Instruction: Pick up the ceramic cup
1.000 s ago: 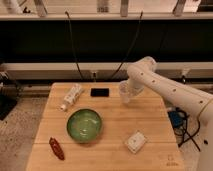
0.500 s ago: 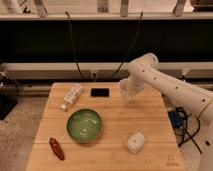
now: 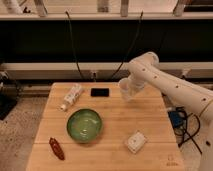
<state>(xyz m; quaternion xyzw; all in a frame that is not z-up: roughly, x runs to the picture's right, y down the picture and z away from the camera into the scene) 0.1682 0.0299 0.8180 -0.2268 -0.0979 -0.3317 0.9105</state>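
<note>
The ceramic cup (image 3: 124, 90) is small, white and tapered, and is held above the far right part of the wooden table (image 3: 150, 120). My gripper (image 3: 128, 89) comes down from the white arm (image 3: 165, 85) on the right and is shut on the cup, holding it well above the tabletop. The gripper's wrist hides part of the cup's right side.
A green bowl (image 3: 84, 125) stands left of the middle. A white tube-shaped bottle (image 3: 71, 96) lies at the far left, with a black phone (image 3: 100, 92) beside it. A flat white box (image 3: 135, 141) lies near the front and a red-brown object (image 3: 56, 148) at the front left. Cables hang behind the table.
The arm's elbow has risen and shifted a little to the right. The gripper and the cup have moved up slightly together.
</note>
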